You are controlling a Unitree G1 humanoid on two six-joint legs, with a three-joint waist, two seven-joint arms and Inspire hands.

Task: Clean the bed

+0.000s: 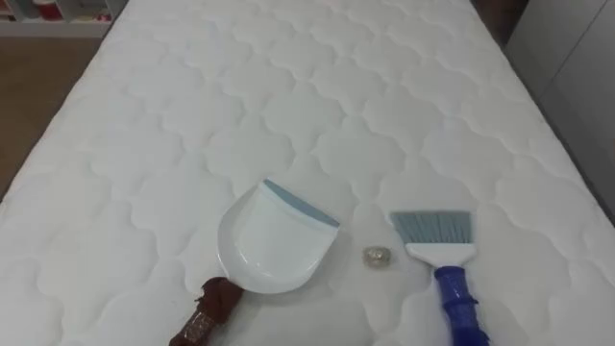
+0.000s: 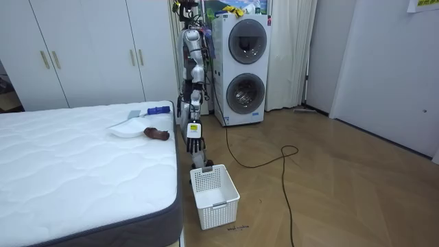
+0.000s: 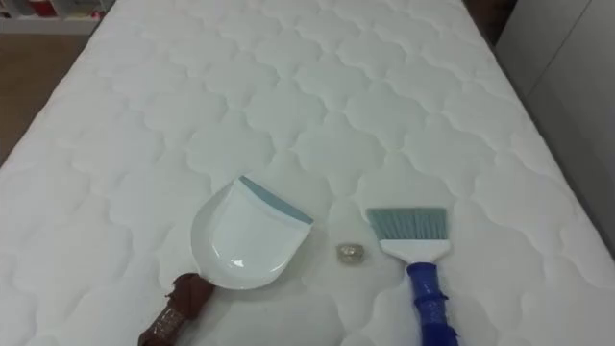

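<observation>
A white quilted mattress (image 1: 288,96) lies before me. On its near part rests a white dustpan (image 1: 274,240) with a blue-grey lip and a brown handle (image 1: 207,312). To its right lies a brush (image 1: 437,235) with grey bristles and a blue handle. Between the two sits a small crumpled scrap (image 1: 376,256). In the room view I stand at the bed's end on the room view's right, facing it. My left hand (image 2: 194,137) hangs at my side with straight fingers, holding nothing. My right hand (image 2: 181,108) shows partly beyond my body, by the bed's edge.
A white slatted basket (image 2: 214,194) stands on the wooden floor beside the bed's corner. Stacked washing machines (image 2: 243,68) stand behind me, and white wardrobes (image 2: 89,48) line the wall beyond the bed. A grey panel (image 1: 577,86) runs along the mattress's right side.
</observation>
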